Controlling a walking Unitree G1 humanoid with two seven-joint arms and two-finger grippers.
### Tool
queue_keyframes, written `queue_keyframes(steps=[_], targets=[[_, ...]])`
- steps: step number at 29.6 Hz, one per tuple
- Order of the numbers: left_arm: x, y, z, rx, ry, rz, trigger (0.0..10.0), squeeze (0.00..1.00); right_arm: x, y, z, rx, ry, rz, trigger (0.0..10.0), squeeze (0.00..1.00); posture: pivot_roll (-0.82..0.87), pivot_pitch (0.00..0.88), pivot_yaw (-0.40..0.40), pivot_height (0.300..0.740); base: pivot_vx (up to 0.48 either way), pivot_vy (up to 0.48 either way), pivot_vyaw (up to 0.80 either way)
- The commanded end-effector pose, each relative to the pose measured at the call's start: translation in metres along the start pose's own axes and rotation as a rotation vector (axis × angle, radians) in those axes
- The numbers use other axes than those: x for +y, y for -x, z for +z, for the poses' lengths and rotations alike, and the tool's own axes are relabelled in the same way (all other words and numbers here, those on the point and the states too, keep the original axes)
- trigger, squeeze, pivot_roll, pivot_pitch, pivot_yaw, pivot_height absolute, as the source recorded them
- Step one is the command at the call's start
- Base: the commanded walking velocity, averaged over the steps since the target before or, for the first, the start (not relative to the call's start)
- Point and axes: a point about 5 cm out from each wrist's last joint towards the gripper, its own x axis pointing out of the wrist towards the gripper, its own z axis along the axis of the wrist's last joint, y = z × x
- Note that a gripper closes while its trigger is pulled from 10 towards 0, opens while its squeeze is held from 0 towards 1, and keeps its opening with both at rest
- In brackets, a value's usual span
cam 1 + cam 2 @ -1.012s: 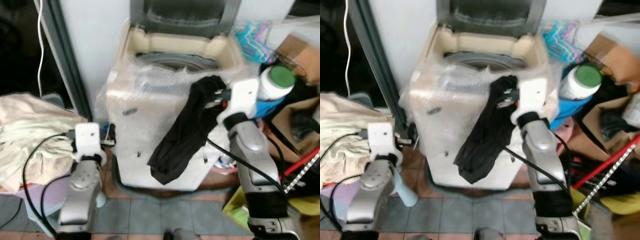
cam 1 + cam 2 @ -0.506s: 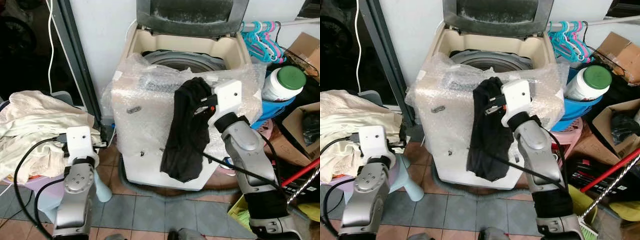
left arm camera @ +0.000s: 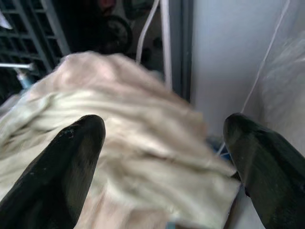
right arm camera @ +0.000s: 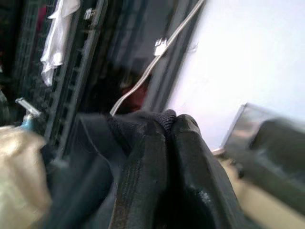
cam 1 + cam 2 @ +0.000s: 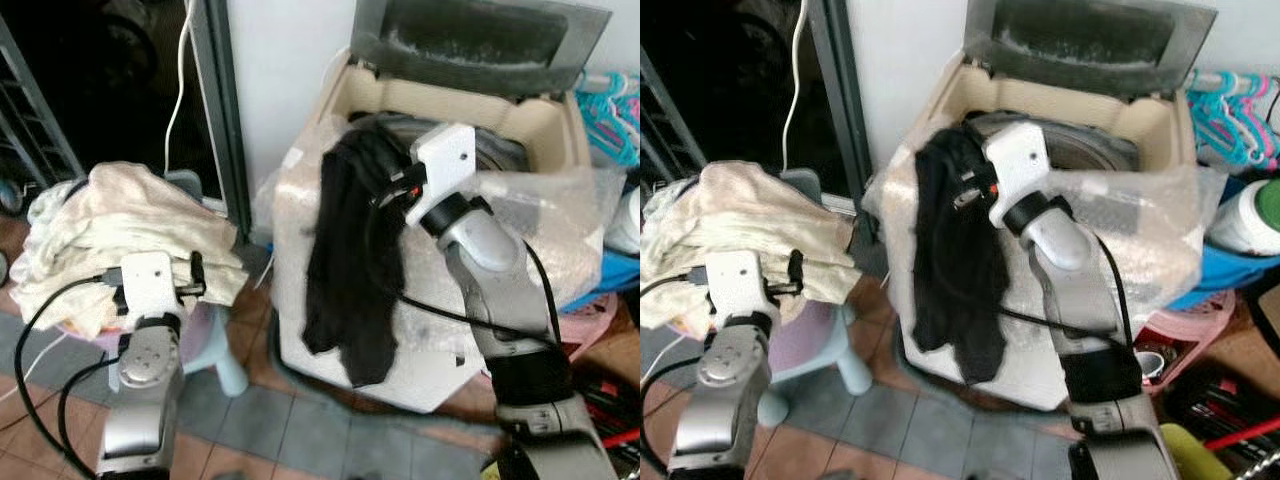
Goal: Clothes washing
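Observation:
A black garment hangs down the front of the top-loading washing machine, which is wrapped in bubble film with its lid raised. My right gripper is shut on the garment's top, at the machine's front left rim; the right wrist view shows its fingers closed together with the black garment pinched between them. My left gripper is open, low on the left, pointing at a pile of cream laundry, whose folds lie just past the fingertips.
The cream pile rests on a pale stool. A dark doorway with a grey frame and a white cable lies left of the machine. Hangers, a white jar and a blue tub crowd the right side. Tiled floor lies below.
The whole view has swung to the left. My right gripper has carried the black garment higher and further left, up to the machine's rim. The left arm has moved left too.

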Motion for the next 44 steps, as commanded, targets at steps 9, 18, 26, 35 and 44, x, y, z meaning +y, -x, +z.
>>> queue_keyframes(steps=[9, 18, 26, 35, 44], targets=[[-0.008, -0.001, 0.001, -0.003, 0.007, -0.027, 10.0, 0.0, -0.102, -0.037, 0.05, -0.085, 0.107, -0.374, 10.0, 0.0, -0.02, 0.0, -0.012, 0.74, 0.35, 0.0, 0.0], [-0.009, 0.0, 0.001, -0.001, 0.024, -0.005, 10.0, 0.0, -0.155, -0.031, 0.085, -0.134, 0.232, -0.69, 10.0, 0.0, -0.01, 0.0, -0.034, 0.74, 0.0, 0.0, 0.0], [-0.007, 0.002, 0.0, 0.01, 0.026, 0.003, 10.0, 0.0, -0.082, -0.015, -0.016, 0.175, 0.076, -0.355, 10.0, 0.35, -0.01, 0.0, -0.026, 0.74, 0.0, 0.0, 0.0], [-0.012, -0.003, 0.0, 0.016, 0.019, -0.024, 10.0, 0.0, -0.043, 0.014, -0.015, 0.086, -0.091, -0.108, 10.0, 1.0, -0.03, 0.0, -0.019, 0.74, 0.0, 0.0, 0.0], [-0.011, -0.004, 0.0, 0.016, 0.018, -0.008, 10.0, 0.0, -0.002, 0.047, -0.049, 0.35, -0.187, 0.26, 10.0, 1.0, -0.03, 0.0, -0.023, 0.74, 0.0, 0.0, 0.0]])
